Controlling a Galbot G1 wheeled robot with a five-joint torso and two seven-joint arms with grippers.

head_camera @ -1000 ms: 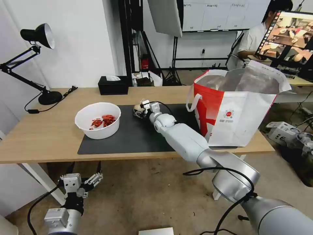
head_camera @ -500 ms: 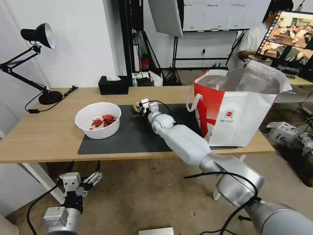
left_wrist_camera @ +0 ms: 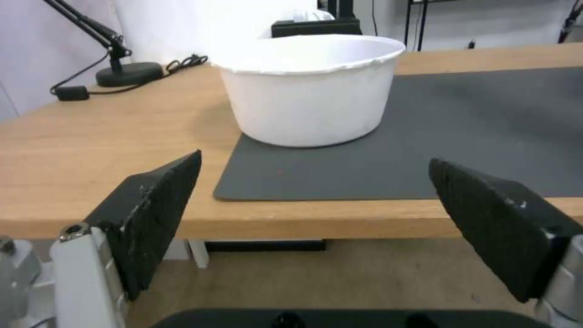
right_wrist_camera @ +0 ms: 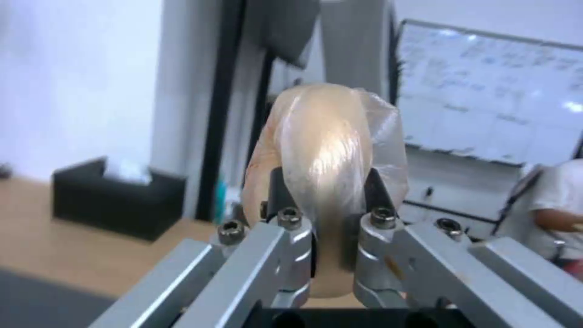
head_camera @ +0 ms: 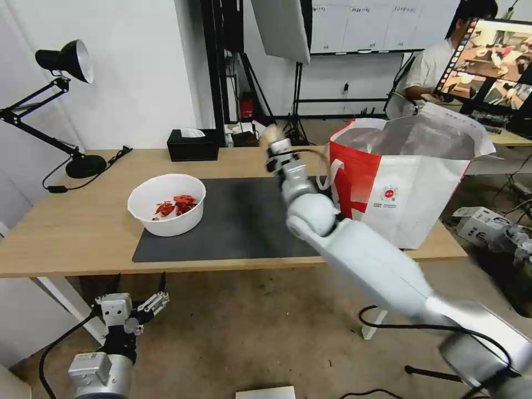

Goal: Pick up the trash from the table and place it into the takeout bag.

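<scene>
Holding a small tied beige pouch (right_wrist_camera: pixel 325 150) pinched between its two closed-in jaws, the right gripper (head_camera: pixel 273 145) is raised above the far part of the table (head_camera: pixel 72 233), off to the left of the takeout bag (head_camera: pixel 413 188) and at about the height of the bag's rim. Right wrist view: pouch glossy, translucent, bulging out past the fingertips (right_wrist_camera: pixel 276 182); its lower end sits between the silver finger links. Takeout bag: white-and-red tote, silver foil lining, mouth open, standing upright at the right end of the table partly on the dark grey mat (head_camera: pixel 244 221); one white loop handle (head_camera: pixel 331 173) hangs on its left face; small round red logo (head_camera: pixel 389 193) on the white side panel. White round bowl (head_camera: pixel 166 204): upright on the mat's left portion, red shellfish scraps (head_camera: pixel 175 204) inside. Black tissue box (head_camera: pixel 192 144): at the table's far edge, well apart from the bowl. Black desk lamp (head_camera: pixel 64 100): at the far left corner, base on the wood. Left gripper (head_camera: pixel 145 306): held low in front of the table's near edge, slightly above tabletop level, its black pads (left_wrist_camera: pixel 155 214) spread wide with nothing between them, facing the bowl across the table edge.
</scene>
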